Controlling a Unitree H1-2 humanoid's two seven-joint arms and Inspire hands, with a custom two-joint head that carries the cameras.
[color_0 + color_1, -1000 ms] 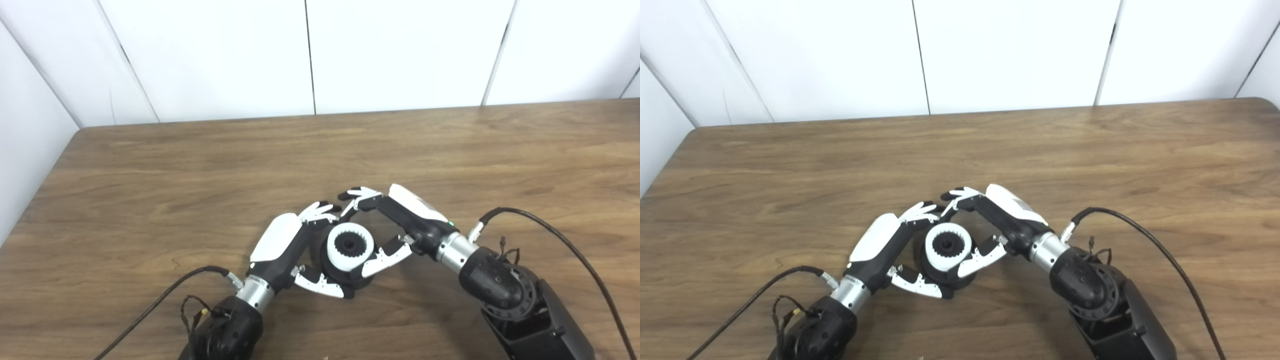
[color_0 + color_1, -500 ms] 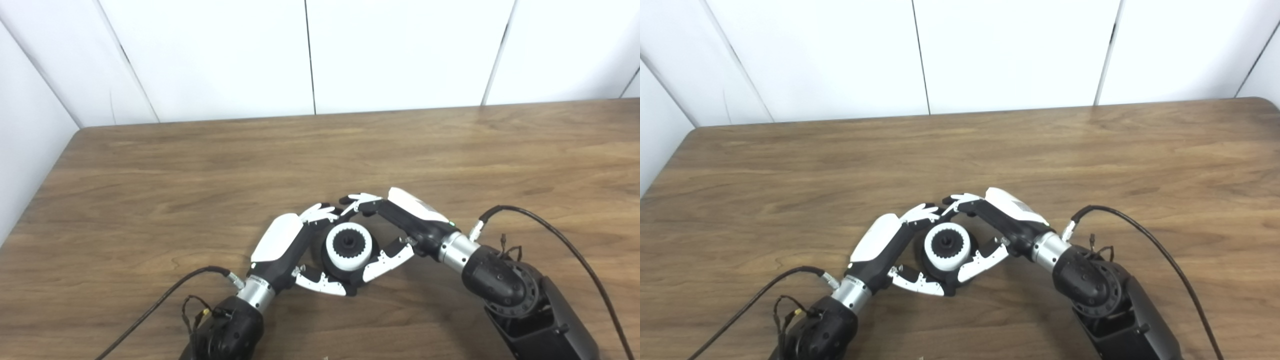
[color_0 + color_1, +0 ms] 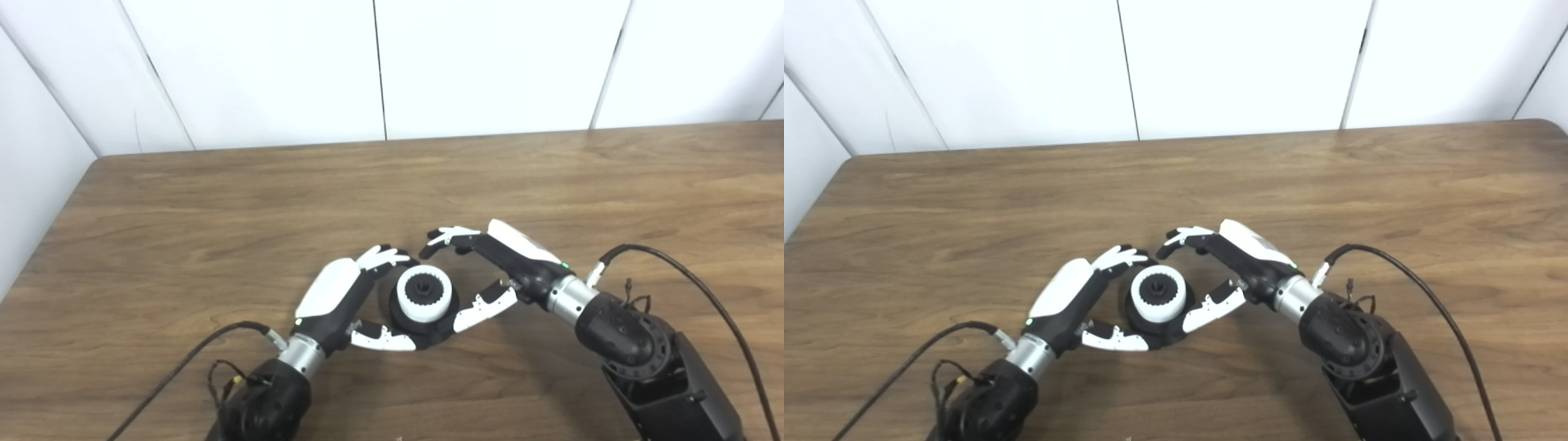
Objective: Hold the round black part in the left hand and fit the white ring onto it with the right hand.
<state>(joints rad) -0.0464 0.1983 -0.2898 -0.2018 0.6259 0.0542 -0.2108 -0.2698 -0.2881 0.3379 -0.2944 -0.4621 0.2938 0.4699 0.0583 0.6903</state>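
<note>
White wall panels stand behind a brown wood-grain table (image 3: 245, 202).

From the left eye view, a round black plastic part (image 3: 422, 323) sits on the table near its front edge, with a white toothed ring (image 3: 424, 295) seated on top of it, around a small black hub at the centre. The left hand (image 3: 343, 300), black with a white back shell, curves around the part's left side; its fingers (image 3: 383, 256) arch over the far side and its thumb lies along the near side, close against the black base, but whether they touch it cannot be told. The right hand (image 3: 499, 266) is on the other side, fingers spread and arched beyond the ring, thumb pointing toward the base's right edge, holding nothing. A black cable (image 3: 686, 275) loops from the right wrist.

From the right eye view, the ring (image 3: 1158, 293) sits level on the black part (image 3: 1154, 321). A gap of table shows between the right hand (image 3: 1234, 260) and the ring. The left hand (image 3: 1078, 294) is half open around the part, and its thumb tip lies at the foot of the base.
</note>
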